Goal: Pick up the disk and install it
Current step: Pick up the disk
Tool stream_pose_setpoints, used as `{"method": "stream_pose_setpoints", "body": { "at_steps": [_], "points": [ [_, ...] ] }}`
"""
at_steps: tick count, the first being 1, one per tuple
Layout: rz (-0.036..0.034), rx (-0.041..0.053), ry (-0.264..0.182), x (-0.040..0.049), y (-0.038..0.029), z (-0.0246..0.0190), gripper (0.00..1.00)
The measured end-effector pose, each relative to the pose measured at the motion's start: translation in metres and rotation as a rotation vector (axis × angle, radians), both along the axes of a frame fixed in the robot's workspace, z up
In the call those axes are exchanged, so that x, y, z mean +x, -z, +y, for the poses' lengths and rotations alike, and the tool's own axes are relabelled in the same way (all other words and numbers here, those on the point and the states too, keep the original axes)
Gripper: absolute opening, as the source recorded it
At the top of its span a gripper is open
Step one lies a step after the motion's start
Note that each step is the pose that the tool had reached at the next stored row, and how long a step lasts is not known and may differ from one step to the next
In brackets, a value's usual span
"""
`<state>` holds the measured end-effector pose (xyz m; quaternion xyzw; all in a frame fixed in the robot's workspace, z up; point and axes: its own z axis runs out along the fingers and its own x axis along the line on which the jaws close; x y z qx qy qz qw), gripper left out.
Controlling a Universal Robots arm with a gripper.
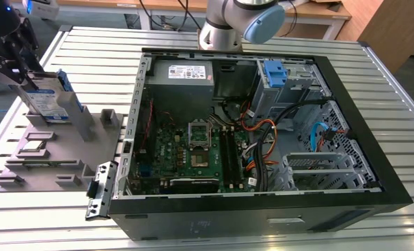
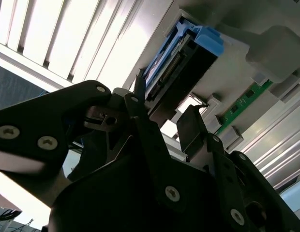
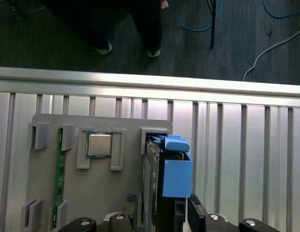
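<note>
I have the gripper (image 3: 163, 207) at the disk (image 1: 48, 100), which stands on edge in a slot of the grey holder (image 1: 60, 157). It is right at the hand, its near edge reaching in between the fingers (image 3: 132, 208). The hand is spread about as wide as the drive with its blue frame, one finger on either flank. In the second wrist view I see light between them, so I read it as apart, not clamped. Close beside the hand, in the same holder, are a processor (image 3: 98, 144) lying flat and a green memory stick (image 3: 57, 180) on edge. The open computer case (image 1: 374, 172) lies well away from the hand, toward the exterior view's right, on the slatted metal table (image 1: 88, 47) — a bare blue bracket (image 1: 275, 73) sits in its drive bay.
</note>
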<state>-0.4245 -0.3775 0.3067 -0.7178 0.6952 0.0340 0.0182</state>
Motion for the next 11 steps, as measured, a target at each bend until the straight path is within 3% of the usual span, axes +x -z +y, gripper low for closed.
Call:
{"method": "stream_pose_setpoints", "body": {
  "at_steps": [11],
  "points": [
    [-0.0004, 0.0028, 0.0, 0.0001, 0.0042, 0.0003, 0.53]
  ]
}}
